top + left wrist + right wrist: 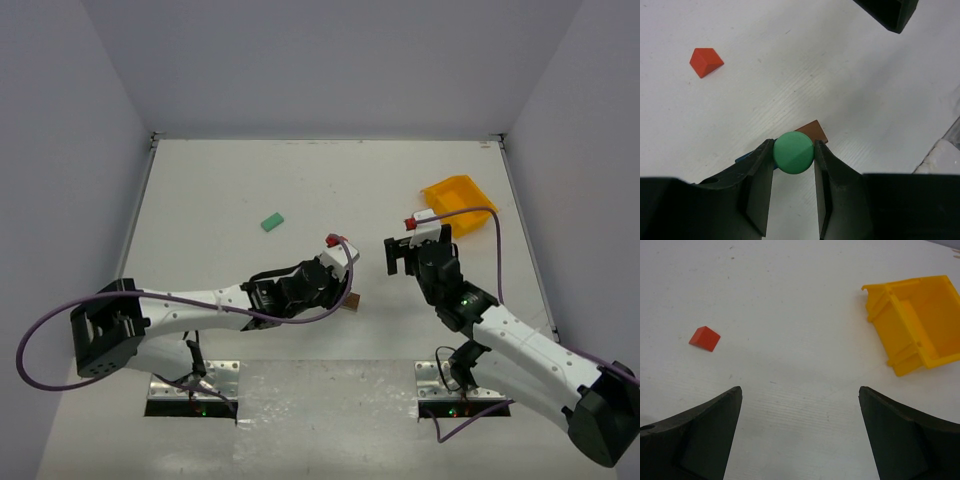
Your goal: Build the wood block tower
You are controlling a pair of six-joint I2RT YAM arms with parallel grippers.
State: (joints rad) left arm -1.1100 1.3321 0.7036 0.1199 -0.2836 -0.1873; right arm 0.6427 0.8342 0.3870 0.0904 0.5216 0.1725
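Note:
My left gripper point(793, 156) is shut on a green round block point(793, 152), its fingers pressing both sides. Right under it lie a brown block point(814, 131) and a sliver of a blue block point(743, 159); I cannot tell whether the green one touches them. In the top view the left gripper point(343, 289) sits over the brown block point(352, 301) near the table's middle. A red wedge block point(706, 61) lies apart on the table and shows in both wrist views point(704, 338). My right gripper point(800, 396) is open and empty, also in the top view point(409, 256).
A mint green flat block point(273, 222) lies alone at the left middle of the table. A yellow plastic bin point(458, 205) stands upright at the right, also in the right wrist view point(912, 320). The right gripper's dark finger point(890, 12) shows near the left wrist view's top edge.

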